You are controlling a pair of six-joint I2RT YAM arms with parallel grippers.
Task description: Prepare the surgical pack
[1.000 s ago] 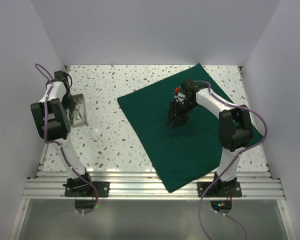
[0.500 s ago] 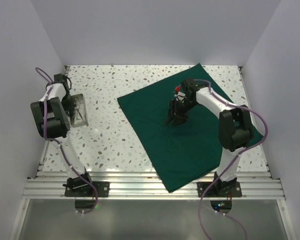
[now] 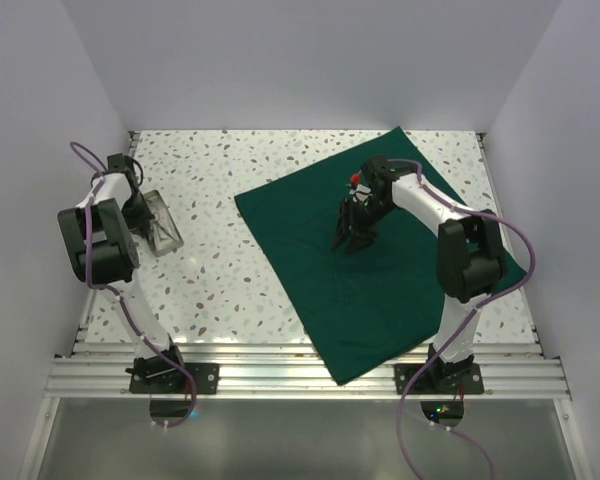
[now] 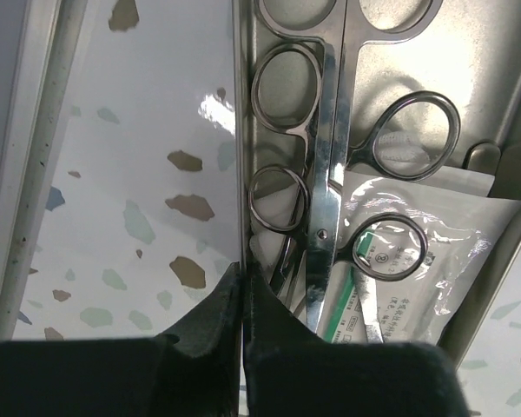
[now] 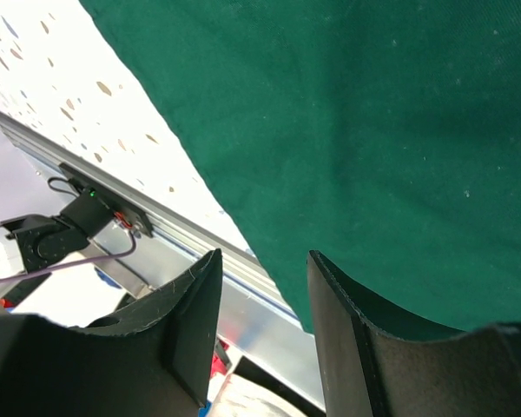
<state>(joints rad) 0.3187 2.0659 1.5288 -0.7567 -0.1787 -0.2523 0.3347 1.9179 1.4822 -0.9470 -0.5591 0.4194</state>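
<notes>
The left gripper (image 4: 240,287) is clamped shut on the thin side wall of the steel tray (image 4: 239,130), which sits on the table (image 3: 230,290) at nine o'clock. Scissors (image 4: 326,174) and a white packet (image 4: 434,252) lie loose inside the tray. The green cloth (image 3: 310,230) is spread flat from centre towards three o'clock. The right gripper (image 5: 262,261) is poised over it, jaws apart and holding nothing.

Risk one: the pinch takes only one edge, so on lifting the tray may pivot and tip its contents out.

Risk two: the smooth wall may slip from the pads.

Risk three: a tray dragged onto the cloth may ruck it, or meet the right gripper.
</notes>
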